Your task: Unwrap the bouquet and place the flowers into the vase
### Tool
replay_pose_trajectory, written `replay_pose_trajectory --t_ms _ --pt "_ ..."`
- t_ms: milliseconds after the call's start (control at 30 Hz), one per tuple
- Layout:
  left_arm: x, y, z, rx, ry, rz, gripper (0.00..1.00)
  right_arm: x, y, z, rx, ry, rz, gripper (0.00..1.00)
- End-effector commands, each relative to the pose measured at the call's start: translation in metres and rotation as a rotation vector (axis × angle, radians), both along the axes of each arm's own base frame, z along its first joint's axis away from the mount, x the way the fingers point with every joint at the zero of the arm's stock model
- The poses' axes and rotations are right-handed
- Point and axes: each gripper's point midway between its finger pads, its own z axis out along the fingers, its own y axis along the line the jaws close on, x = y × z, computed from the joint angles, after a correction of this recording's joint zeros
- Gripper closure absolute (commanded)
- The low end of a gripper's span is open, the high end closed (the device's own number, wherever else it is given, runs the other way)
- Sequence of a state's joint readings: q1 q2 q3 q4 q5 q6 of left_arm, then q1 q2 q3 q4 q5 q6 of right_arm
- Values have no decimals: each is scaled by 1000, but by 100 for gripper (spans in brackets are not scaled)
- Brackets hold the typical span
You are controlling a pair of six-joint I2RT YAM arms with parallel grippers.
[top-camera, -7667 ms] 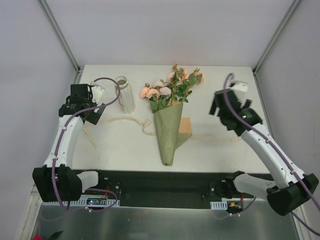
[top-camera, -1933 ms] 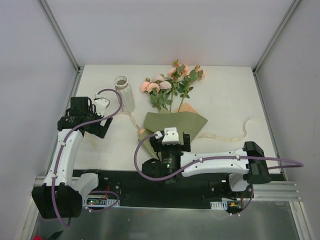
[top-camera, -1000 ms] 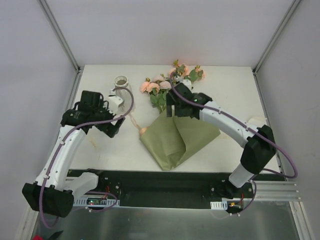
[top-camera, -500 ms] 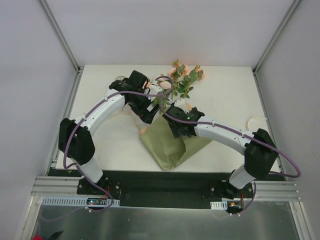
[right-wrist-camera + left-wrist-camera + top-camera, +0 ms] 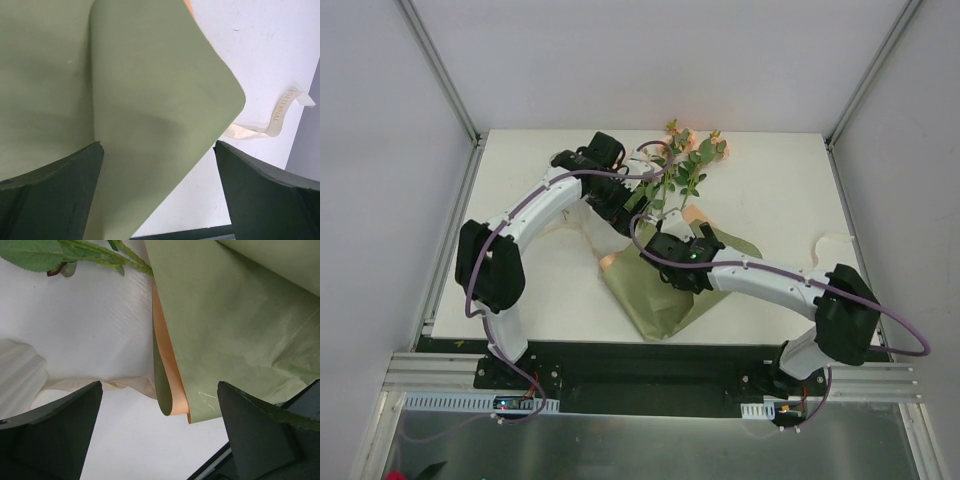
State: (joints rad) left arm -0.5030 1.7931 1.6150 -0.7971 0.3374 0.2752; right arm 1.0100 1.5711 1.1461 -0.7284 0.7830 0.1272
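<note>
- Left pincer (image 5: 159,405): spread wide, gripping nothing, above the curled edge of the olive wrapping paper (image 5: 235,325), orange-tan inside showing.
- Right pincer (image 5: 159,150): likewise spread wide and empty, over a rounded fold of the same paper.
- Flowers (image 5: 682,160): lying toward the far edge of the counter (image 5: 520,285), stems running back to the paper.
- Vase (image 5: 20,371): white, ribbed, just beside the left pincer; hidden behind the left arm from above.
- Cream ribbon (image 5: 267,126): loose on the counter beside the paper.

Olive-green wrapping paper (image 5: 235,325) fills 12 to 4 o'clock, its curled edge baring an orange-tan inner face at centre. Green stems (image 5: 107,257) and a leaf (image 5: 30,252) lie at 11, the white ribbed vase (image 5: 17,375) at 9, and cream ribbon (image 5: 125,384) at 8. The left gripper (image 5: 159,405) gapes wide.
</note>
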Motion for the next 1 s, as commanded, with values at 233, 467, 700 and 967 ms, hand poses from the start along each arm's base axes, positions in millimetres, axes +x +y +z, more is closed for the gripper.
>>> replay_pose_trajectory --t_ms 233,467,700,967 --pt "19 -10 -7 5 17 44 1 -23 3 -11 -100 -34 71 4" --pt "16 -11 -6 4 23 27 1 -11 -43 55 -253 -309 -153 3" --pt "5 -31 -12 6 50 -56 1 -42 -94 117 84 -541 -393 3" --pt "-1 -51 -31 25 103 -121 1 -73 -144 81 192 -472 -590 3"
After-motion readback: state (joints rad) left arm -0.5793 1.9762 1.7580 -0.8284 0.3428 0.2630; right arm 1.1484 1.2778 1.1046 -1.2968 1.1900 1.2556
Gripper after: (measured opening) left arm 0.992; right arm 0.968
